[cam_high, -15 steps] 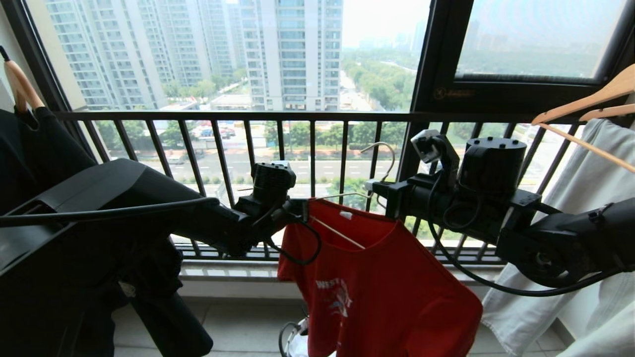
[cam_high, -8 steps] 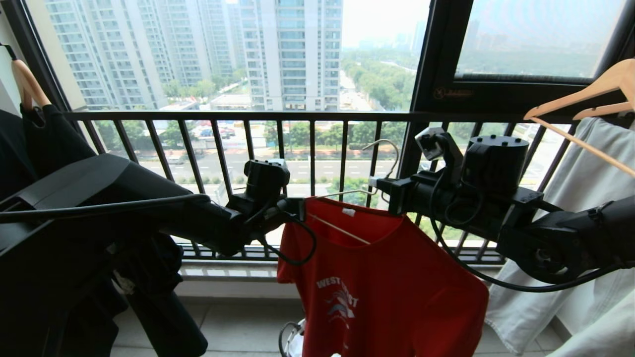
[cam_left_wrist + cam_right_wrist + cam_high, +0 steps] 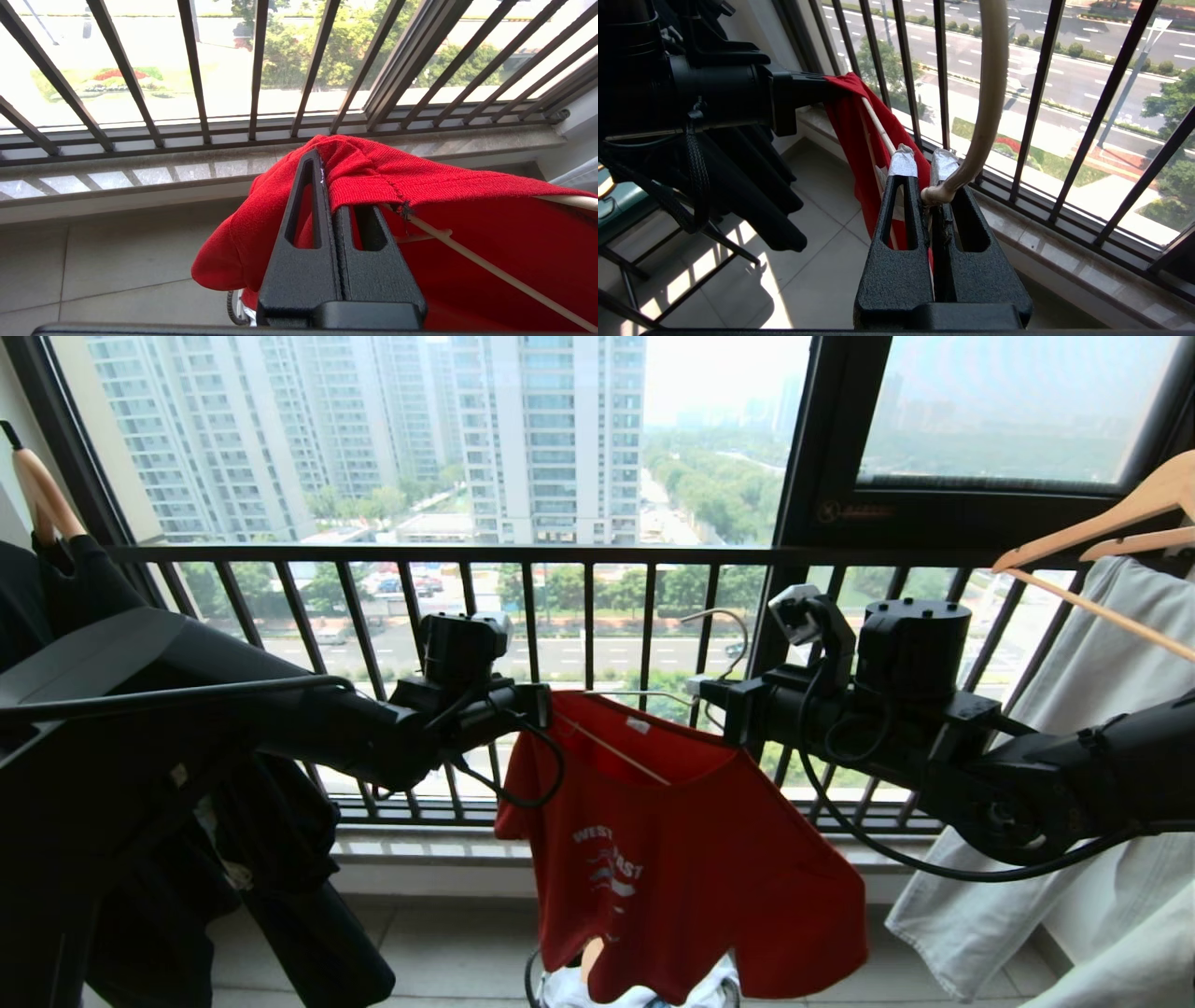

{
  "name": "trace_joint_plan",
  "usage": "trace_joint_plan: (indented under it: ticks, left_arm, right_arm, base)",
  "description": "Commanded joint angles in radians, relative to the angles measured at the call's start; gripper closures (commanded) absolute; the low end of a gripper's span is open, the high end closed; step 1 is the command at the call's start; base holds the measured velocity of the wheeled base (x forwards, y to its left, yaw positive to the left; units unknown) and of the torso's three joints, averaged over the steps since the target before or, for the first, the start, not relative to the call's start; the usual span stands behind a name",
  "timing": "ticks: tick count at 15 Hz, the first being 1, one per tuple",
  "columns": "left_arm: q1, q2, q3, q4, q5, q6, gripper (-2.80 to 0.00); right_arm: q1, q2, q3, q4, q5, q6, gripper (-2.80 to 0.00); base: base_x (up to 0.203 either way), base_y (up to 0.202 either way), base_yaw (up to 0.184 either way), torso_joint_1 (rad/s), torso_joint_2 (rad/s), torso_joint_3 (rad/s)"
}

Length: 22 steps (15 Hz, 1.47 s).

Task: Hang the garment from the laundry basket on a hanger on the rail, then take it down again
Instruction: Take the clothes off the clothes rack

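Left hand (image 3: 540, 706): clamped shut on garment (image 3: 672, 859) shoulder, drawn leftward since a second ago. Garment: hanging between both hands, shifted left, hem higher. Right hand (image 3: 702, 691): shut on hanger (image 3: 714, 649) neck, unmoved.

The garment (image 3: 420, 182) is soft red knitted cloth with tiny ribs. The hanger (image 3: 987, 107) is thin wire with a smooth, cream coat, and the wooden hangers (image 3: 1102, 523) look pale and smooth. Both grippers have black, grainy, matt plastic jaws, and the floor tiles (image 3: 93, 261) are smooth and grey.
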Motion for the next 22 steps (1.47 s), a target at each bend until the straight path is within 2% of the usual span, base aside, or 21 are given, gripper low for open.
trace_joint_plan:
  ticks: [1,5,7,8,17,22]
  left_arm:
    - [0.007,0.012,-0.001,0.005,0.009,0.0,0.0]
    - [-0.028,0.01,0.013,0.0,0.012,-0.002,0.0]
    - [-0.067,0.011,0.039,-0.004,0.012,-0.003,0.0]
    - [-0.088,0.009,0.054,-0.005,0.012,-0.003,-2.8]
    - [-0.131,0.014,0.082,-0.007,0.03,0.019,-2.8]
    - [-0.144,0.053,0.049,-0.045,0.194,0.073,-2.8]
  right_arm:
    - [-0.002,0.002,0.0,-0.008,-0.001,0.001,0.0]
    - [0.002,-0.001,0.003,-0.008,0.002,-0.001,0.0]
    - [0.012,-0.001,0.006,-0.008,0.002,0.001,0.0]
    - [0.012,-0.002,0.006,-0.009,0.002,0.001,0.0]
    - [0.012,-0.01,0.004,-0.008,0.002,0.001,0.0]
    - [0.012,-0.008,0.003,-0.008,0.002,0.001,0.0]
  base:
    - [0.0,0.0,0.0,0.0,0.0,0.0]
    - [0.0,0.0,0.0,0.0,0.0,0.0]
    - [0.0,0.0,0.0,0.0,0.0,0.0]
    - [0.0,0.0,0.0,0.0,0.0,0.0]
    - [0.0,0.0,0.0,0.0,0.0,0.0]
    - [0.0,0.0,0.0,0.0,0.0,0.0]
